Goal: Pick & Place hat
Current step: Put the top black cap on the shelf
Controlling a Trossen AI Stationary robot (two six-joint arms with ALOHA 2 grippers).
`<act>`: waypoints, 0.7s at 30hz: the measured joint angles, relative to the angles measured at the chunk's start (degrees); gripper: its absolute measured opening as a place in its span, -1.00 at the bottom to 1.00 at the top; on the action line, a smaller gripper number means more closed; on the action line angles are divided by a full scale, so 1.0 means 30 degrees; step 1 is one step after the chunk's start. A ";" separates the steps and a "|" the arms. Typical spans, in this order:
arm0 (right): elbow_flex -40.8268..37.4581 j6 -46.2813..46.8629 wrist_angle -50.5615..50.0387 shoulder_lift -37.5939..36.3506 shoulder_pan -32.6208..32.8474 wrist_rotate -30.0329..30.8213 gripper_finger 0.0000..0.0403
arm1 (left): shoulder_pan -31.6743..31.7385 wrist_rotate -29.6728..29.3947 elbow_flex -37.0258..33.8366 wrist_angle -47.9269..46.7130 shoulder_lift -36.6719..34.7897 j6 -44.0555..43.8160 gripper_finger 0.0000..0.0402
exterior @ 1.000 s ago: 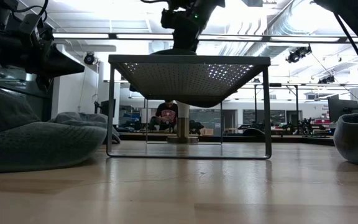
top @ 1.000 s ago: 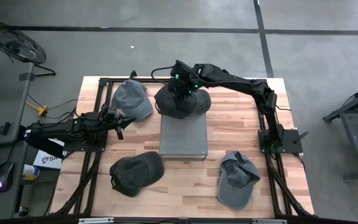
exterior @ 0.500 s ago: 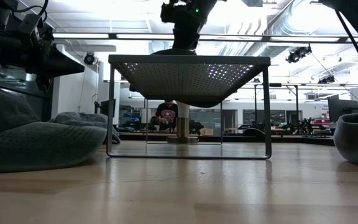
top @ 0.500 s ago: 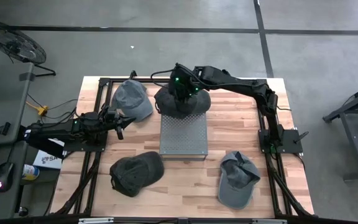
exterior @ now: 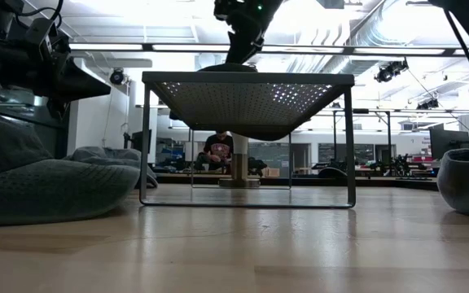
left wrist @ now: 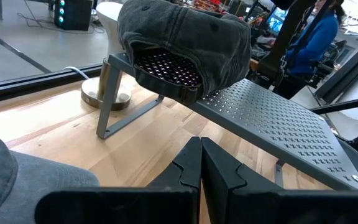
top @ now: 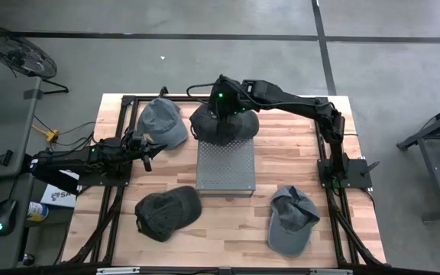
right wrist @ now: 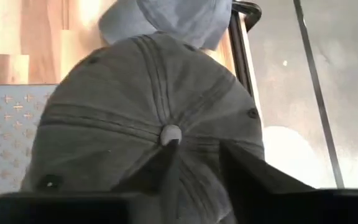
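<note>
Wooden planking forms the table (top: 281, 164), framed by a dark rail and surrounded by a concrete workshop floor; a perforated metal stand (top: 225, 166) sits at its centre. Nearest the front edge lie a dark cap (top: 166, 211) on the left and a grey-blue cap (top: 291, 220) on the right, both well apart from the stand. Farther back, the left gripper (left wrist: 201, 163) waits low at the left side of the table, its fingers pressed together and holding nothing, pointed toward the stand. Beyond it, a light grey cap (top: 162, 122) rests near the far left corner. At the far edge of the stand sits the task item, the dark grey hat (top: 223, 125), draped over the raised rear lip with part of its crown overhanging the back of the platform, as the left wrist view confirms. The right gripper (right wrist: 194, 163) hovers directly above the crown button of this hat, fingers spread apart with a gap between them, not pinching the fabric. In judgement, the hat is placed and the gripper stands clear above it. Risk: the hat's seat is on the edge rather than the flat centre, so any contact from a finger during retreat could drag the soft crown and tip it off the rear of the stand. A snagged seam or button would cause the same fault.
</note>
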 joint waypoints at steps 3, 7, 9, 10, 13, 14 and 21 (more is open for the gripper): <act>0.0000 0.0147 0.0410 0.0000 0.0014 -0.0180 0.00 | 0.0000 0.0000 0.0000 0.0000 0.0002 -0.0005 -0.99; 0.0015 0.0667 0.0463 0.0152 -0.0001 -0.1312 0.36 | -0.0002 0.0000 0.0000 0.0000 -0.0002 -0.0003 -0.99; -0.0007 0.1503 0.0309 0.0311 -0.0085 -0.1941 0.46 | -0.0005 0.0000 0.0000 0.0000 0.0001 -0.0005 -0.99; 0.0000 0.1862 0.0436 0.0464 -0.0092 -0.2119 0.49 | -0.0002 0.0000 0.0000 0.0000 0.0001 -0.0005 -0.99; -0.0006 0.2873 0.0503 0.0780 -0.0290 -0.2232 0.52 | -0.0006 0.0000 0.0000 0.0000 -0.0003 0.0001 -0.99; 0.0000 0.3160 0.0553 0.0888 -0.0364 -0.2201 0.52 | -0.0003 -0.0005 -0.0005 0.0000 -0.0005 -0.0005 -0.99; -0.0006 0.5110 -0.0049 0.1263 -0.0641 -0.2682 0.52 | -0.0004 0.0072 0.0000 0.0000 -0.0005 0.0002 -0.99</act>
